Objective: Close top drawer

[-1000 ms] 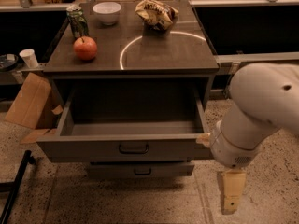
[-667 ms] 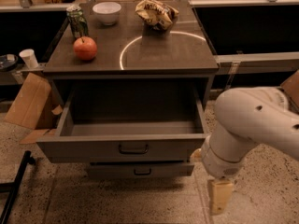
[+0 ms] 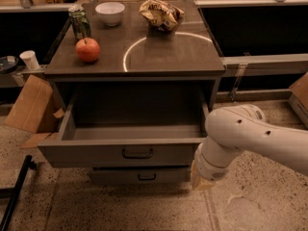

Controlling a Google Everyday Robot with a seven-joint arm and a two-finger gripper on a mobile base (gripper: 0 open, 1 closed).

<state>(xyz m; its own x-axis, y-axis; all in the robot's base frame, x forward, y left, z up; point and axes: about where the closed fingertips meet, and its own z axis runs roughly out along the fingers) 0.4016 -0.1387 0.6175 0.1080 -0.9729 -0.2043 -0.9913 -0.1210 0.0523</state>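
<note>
We find the top drawer (image 3: pixel 120 153) at the centre of the frame, pulled well out from the cabinet (image 3: pixel 139 73). Its grey inner floor and side walls are exposed to view. The small dark bar handle (image 3: pixel 137 153) sits in the middle of the flat front panel. Below it a lower drawer (image 3: pixel 139 176) shows, set further back.

The white arm (image 3: pixel 255 141) enters from the right edge and bends down toward the lower centre-right. The gripper (image 3: pixel 200 181) is only partly visible as a beige tip at the end of the arm. It lies just below the right end of the top drawer's front panel. We cannot tell whether it is wide or narrow, nor whether it touches the panel. It holds nothing that we can see.

On the cabinet top, at upper left, stand a red apple (image 3: pixel 87 49), a green can (image 3: pixel 79 22) and a white bowl (image 3: pixel 110 12). A crumpled snack bag (image 3: pixel 161 14) lies at upper centre. Flattened cardboard (image 3: pixel 28 106) leans at the cabinet's left side, with a paper cup (image 3: pixel 30 59) above it.
</note>
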